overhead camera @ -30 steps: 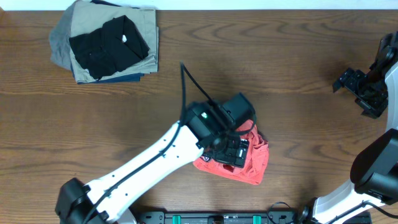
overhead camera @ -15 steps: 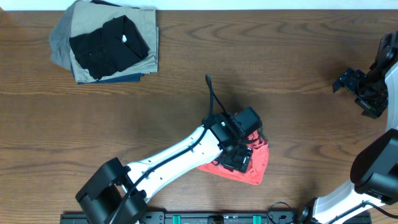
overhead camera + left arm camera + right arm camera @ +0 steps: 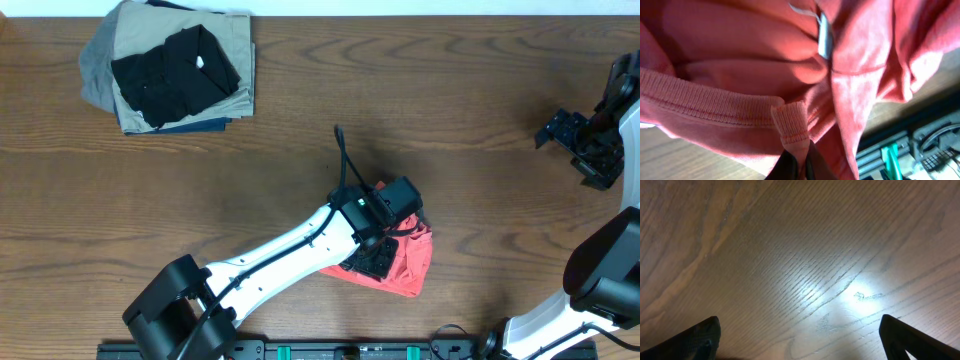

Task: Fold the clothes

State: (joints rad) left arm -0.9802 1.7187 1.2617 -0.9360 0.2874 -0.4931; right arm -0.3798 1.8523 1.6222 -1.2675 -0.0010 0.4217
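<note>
While the overhead view has my left gripper pressed into the crumpled red T-shirt near the front edge of the table, well apart from the stack of folded garments at the far left corner, my right gripper hangs at the right, clear of the cloth. My left wrist camera shows what the arm hides above: jaws closed together, pinching what looks like the ribbed collar, presumably to lift and spread the shirt. My right wrist camera shows jaws spread wide over bare wood.
</note>
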